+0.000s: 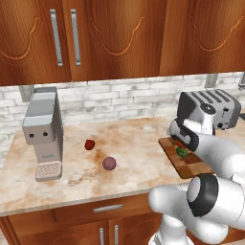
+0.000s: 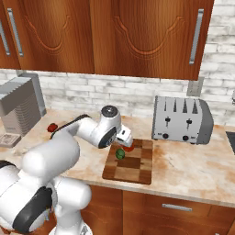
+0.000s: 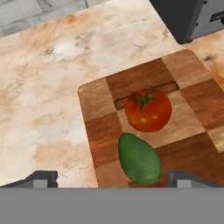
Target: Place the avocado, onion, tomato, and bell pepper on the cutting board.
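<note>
The avocado (image 3: 140, 159) lies on the cutting board (image 3: 100, 135), near the board's end that is closest to the hand camera. Just beside it, a little further along the board, sits the tomato (image 3: 148, 110), round and orange-red, with its green stem on top. The 2 foods almost touch each other; I cannot tell if there is a gap between them. The tomato partly covers the dark handle slot of the board.

The gripper (image 3: 111, 178) hangs over this end of the board, above the avocado. Its 2 fingertips (image 3: 41, 178) stand wide apart, 1 at each side of the avocado in the hand view, and nothing is between them, so it holds nothing.

In the right base view the avocado (image 2: 120, 154) and the tomato (image 2: 129, 148) show under the hand, on the far left part of the cutting board (image 2: 133, 172).

The other 2 foods are well apart from the board, on the marble counter (image 1: 134, 143). The onion (image 1: 109, 163) rests in the open middle of the counter, and the bell pepper (image 1: 89, 144) is near it, a little further back and closer to the coffee machine (image 1: 44, 131). A toaster (image 2: 181, 119) stands behind the board, at its right side, near the brick wall (image 2: 110, 94). Brown wooden cabinets (image 1: 95, 33) hang above.
</note>
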